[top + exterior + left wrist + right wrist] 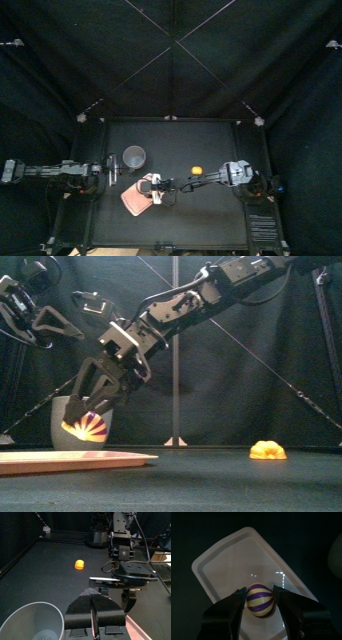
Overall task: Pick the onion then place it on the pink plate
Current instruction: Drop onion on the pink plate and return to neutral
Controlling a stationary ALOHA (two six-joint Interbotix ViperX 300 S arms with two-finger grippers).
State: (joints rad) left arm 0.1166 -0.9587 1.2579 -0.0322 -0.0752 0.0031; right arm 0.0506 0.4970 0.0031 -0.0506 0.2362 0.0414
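Onion (259, 601) clamped in right gripper (259, 592), above pink plate (230, 566), not yet released; left gripper (93, 596) closed, idle at left

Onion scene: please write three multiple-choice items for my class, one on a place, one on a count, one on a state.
1. Where is the onion?
A. on the floor
B. between the right gripper's jaws, over the pink plate
C. inside a drawer

2. How many toys lie loose on the table?
A. none
B. one
C. three

3. The left gripper is:
A. shut and empty
B. shut on the onion
C. wide open

Answers:
1 B: the right wrist view shows the striped onion clamped above the plate.
2 B: only the orange toy lies there.
3 A: the left wrist view shows its jaws together with nothing between them.
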